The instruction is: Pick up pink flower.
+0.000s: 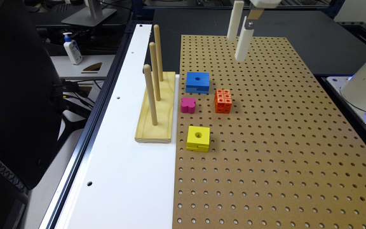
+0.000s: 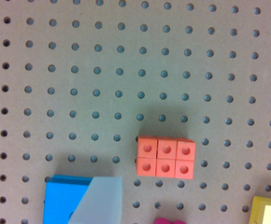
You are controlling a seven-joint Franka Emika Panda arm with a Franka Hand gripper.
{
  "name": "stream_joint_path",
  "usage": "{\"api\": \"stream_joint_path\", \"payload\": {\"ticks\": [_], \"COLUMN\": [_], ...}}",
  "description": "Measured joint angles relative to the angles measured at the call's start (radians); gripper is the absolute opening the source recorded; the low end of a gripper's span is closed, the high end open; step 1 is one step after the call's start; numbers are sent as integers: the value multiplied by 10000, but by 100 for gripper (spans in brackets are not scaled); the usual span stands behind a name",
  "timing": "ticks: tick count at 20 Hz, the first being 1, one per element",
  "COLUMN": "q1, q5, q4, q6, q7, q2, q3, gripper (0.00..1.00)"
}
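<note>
Your white two-fingered gripper (image 1: 239, 47) high above the brown pegboard (image 1: 281, 143), fingers spread, holding nothing, small magenta-pink flower-shaped block (image 1: 188, 105) between blue block (image 1: 197, 82) and yellow holed cube (image 1: 198, 138), beside orange studded cube (image 1: 223, 101).

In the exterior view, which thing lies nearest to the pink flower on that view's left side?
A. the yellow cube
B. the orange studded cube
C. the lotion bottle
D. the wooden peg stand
D: the pink flower sits just beside the wooden peg stand, at the pegboard's edge.
</note>
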Motion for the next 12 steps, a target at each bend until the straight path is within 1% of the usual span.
{"api": "stream_joint_path", "payload": {"ticks": [4,9,11,12], "q1": [-25,-95,-114,-117], "q5": [0,-5,-7,-7], "q4": [523,1380,1566,1607], "q6": [3,3,3,3], "q7": [0,0,0,0], "q2": [511,1349,1565,1639], "q3": [0,-1,-1,-1], "gripper": [100,100,100,100]}}
